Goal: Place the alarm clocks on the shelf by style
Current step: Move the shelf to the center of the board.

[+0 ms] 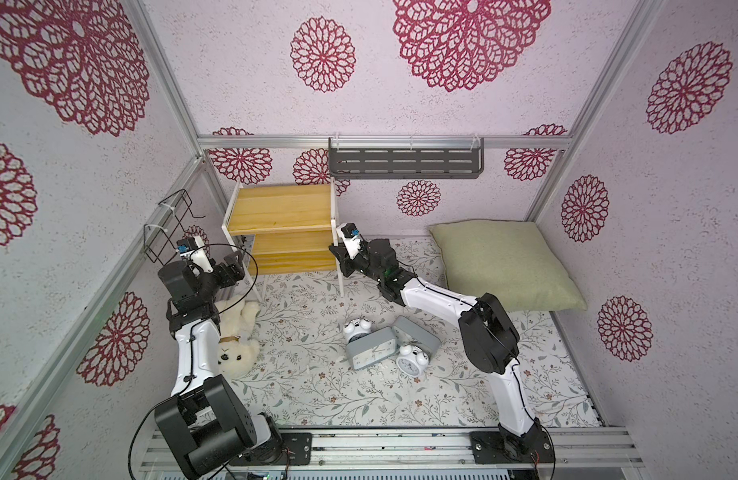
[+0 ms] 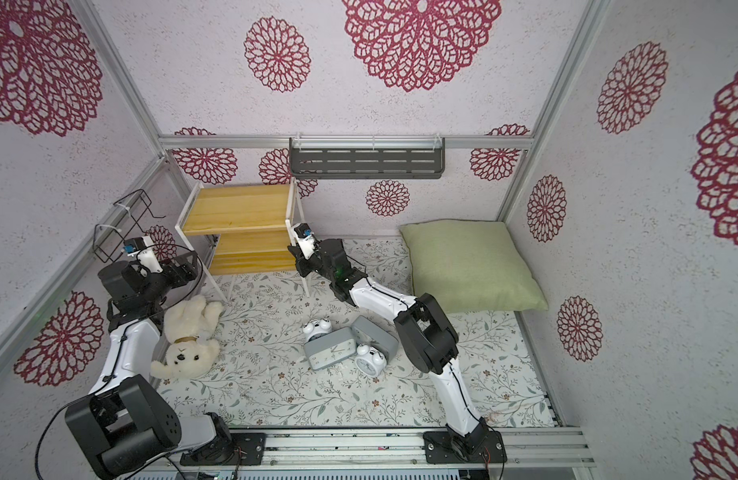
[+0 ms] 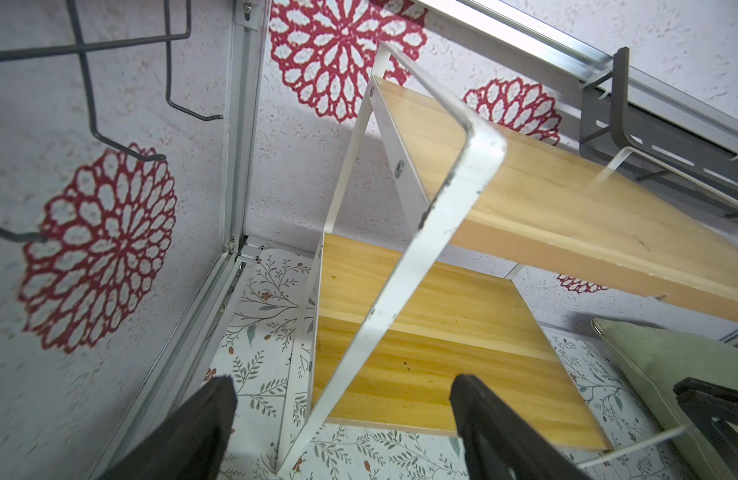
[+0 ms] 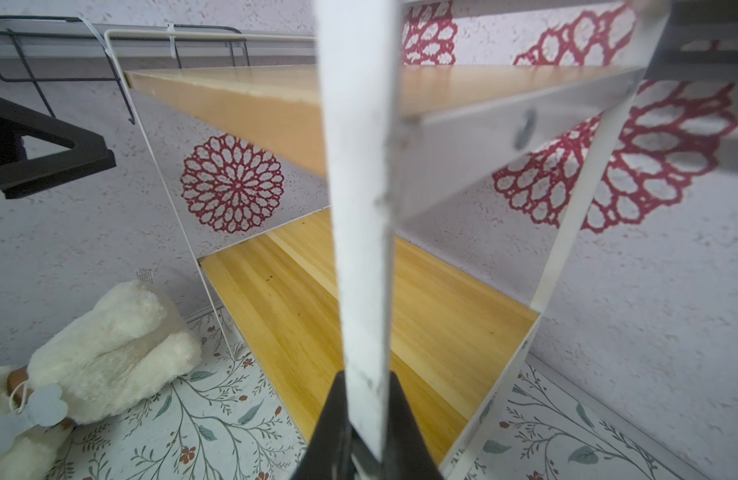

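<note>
Yellowish wooden two-tier shelf [image 1: 282, 208], white-framed

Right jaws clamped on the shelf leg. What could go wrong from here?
1. Only the right gripper grips the shelf, on one front leg; the left gripper has its jaws open around the other, so a pull might twist or tip it.
2. The teddy bear lies beside that other leg's foot and could snag.
</note>
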